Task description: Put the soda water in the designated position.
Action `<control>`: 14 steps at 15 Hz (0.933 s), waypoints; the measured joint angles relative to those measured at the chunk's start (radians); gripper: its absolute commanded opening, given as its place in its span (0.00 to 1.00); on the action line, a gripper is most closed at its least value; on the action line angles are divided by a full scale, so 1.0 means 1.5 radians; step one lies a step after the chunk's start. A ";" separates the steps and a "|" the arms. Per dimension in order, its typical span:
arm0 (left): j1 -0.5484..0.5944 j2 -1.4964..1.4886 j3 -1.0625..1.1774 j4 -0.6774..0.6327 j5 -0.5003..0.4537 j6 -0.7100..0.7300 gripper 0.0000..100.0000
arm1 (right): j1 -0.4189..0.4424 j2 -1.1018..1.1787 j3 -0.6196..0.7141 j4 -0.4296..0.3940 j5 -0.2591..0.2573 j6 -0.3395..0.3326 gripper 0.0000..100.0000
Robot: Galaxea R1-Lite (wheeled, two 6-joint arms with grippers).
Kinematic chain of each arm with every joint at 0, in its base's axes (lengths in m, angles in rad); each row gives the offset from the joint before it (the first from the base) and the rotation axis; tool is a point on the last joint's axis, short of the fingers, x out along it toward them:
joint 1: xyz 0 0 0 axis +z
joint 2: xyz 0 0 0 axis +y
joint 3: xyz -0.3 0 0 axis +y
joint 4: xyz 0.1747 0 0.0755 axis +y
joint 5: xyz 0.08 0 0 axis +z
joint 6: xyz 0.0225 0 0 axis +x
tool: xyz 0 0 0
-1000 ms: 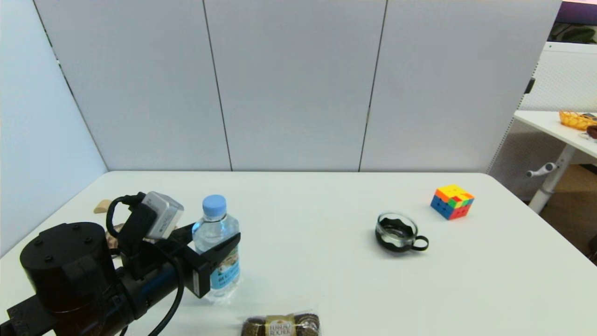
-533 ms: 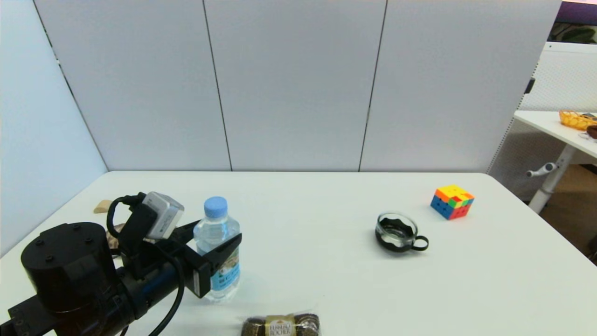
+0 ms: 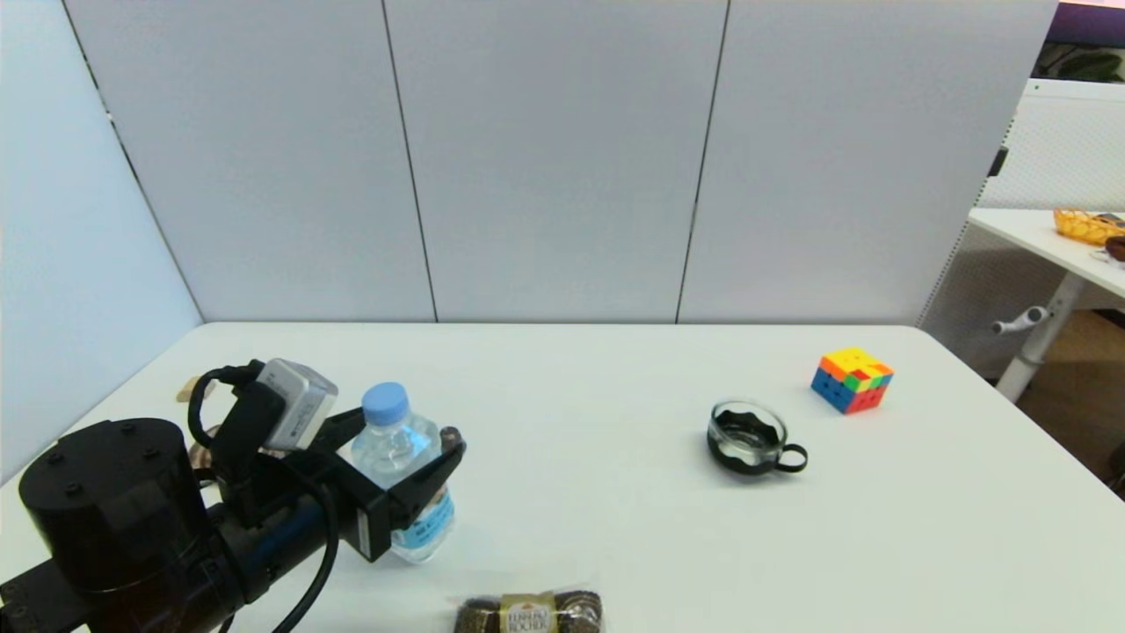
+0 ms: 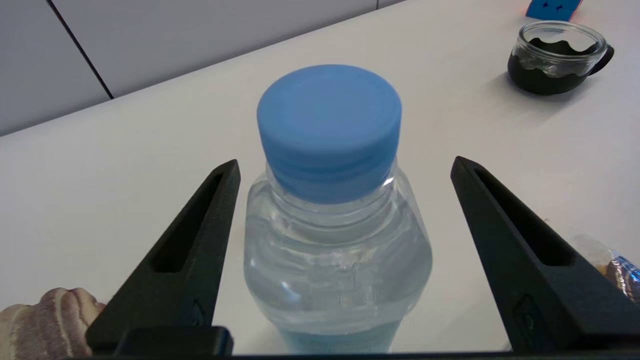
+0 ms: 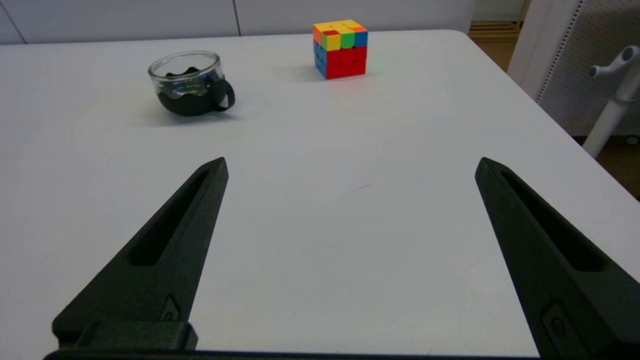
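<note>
The soda water [image 3: 397, 479] stands near the table's [image 3: 615, 527] front-left corner, tilted slightly, between the spread fingers [image 4: 185, 250] of the left gripper [image 3: 400, 448], which flank its shoulders with gaps on both sides. The right gripper [image 5: 350, 165] hangs over the table's right part, fingers wide apart.

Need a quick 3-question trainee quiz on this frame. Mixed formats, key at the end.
1. True or false: the left end effector's fingers stand on either side of the soda water.
2. Which item stands between the soda water and the cube?
3. Between the right end effector's fingers there is: A) the cube B) only bare table C) the glass cup

Key: 1 true; 2 the glass cup; 3 B.
</note>
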 measured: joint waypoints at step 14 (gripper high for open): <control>0.055 -0.400 0.010 0.310 0.019 -0.022 1.00 | 0.000 0.000 0.000 0.000 0.000 0.000 1.00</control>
